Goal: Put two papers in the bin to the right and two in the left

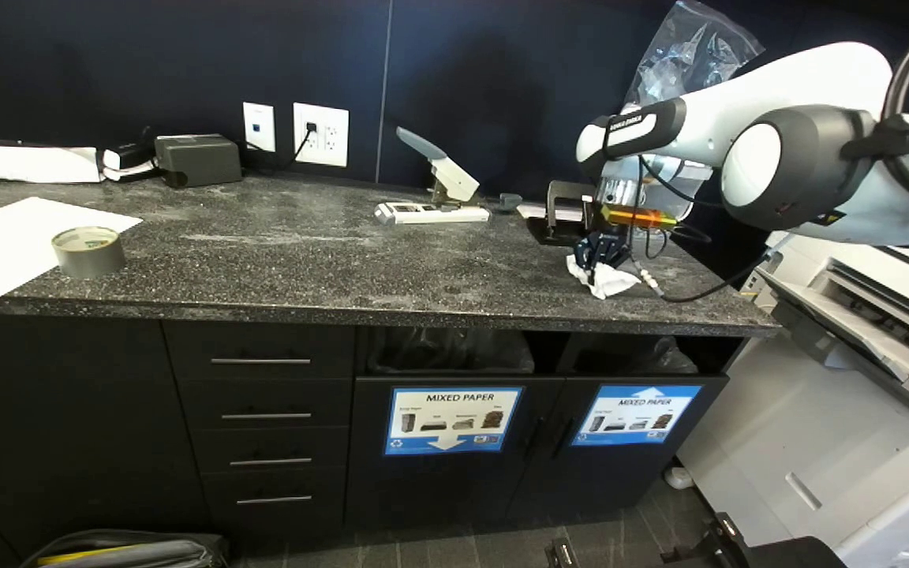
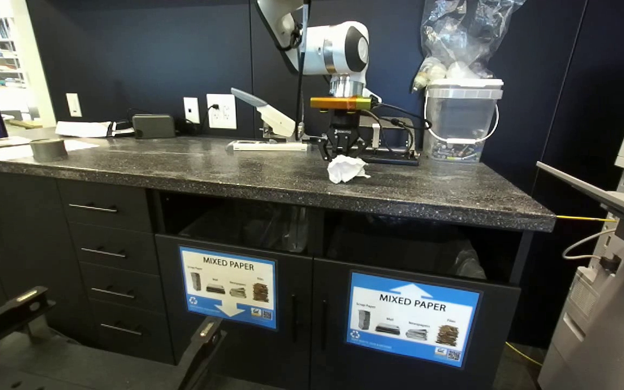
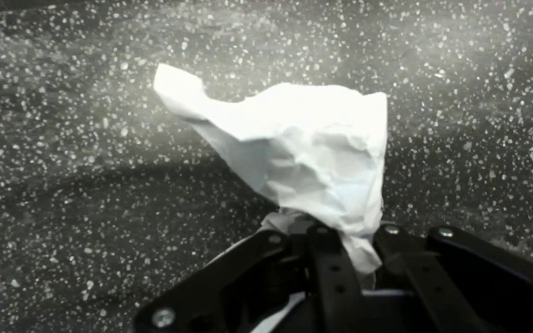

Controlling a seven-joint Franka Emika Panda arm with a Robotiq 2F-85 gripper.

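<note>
A crumpled white paper (image 1: 616, 282) is at the countertop's front right part. It also shows in an exterior view (image 2: 346, 169) and in the wrist view (image 3: 317, 143). My gripper (image 3: 354, 231) points down with its fingers closed on the paper's narrow end; it shows in both exterior views (image 1: 598, 259) (image 2: 343, 154). I cannot tell whether the paper touches the counter. The left bin (image 1: 454, 355) and the right bin (image 1: 644, 359) sit in open slots under the counter, lined with clear bags. Both show also in an exterior view (image 2: 247, 225) (image 2: 398, 246). Their contents are hidden.
A stapler (image 1: 439, 209) and a black hole punch (image 1: 561, 217) stand behind the gripper. A clear bucket (image 2: 461, 122) stands at the back right. A tape roll (image 1: 88, 252) lies beside white sheets (image 1: 5, 237) at the left. A printer (image 1: 833, 379) stands right of the counter.
</note>
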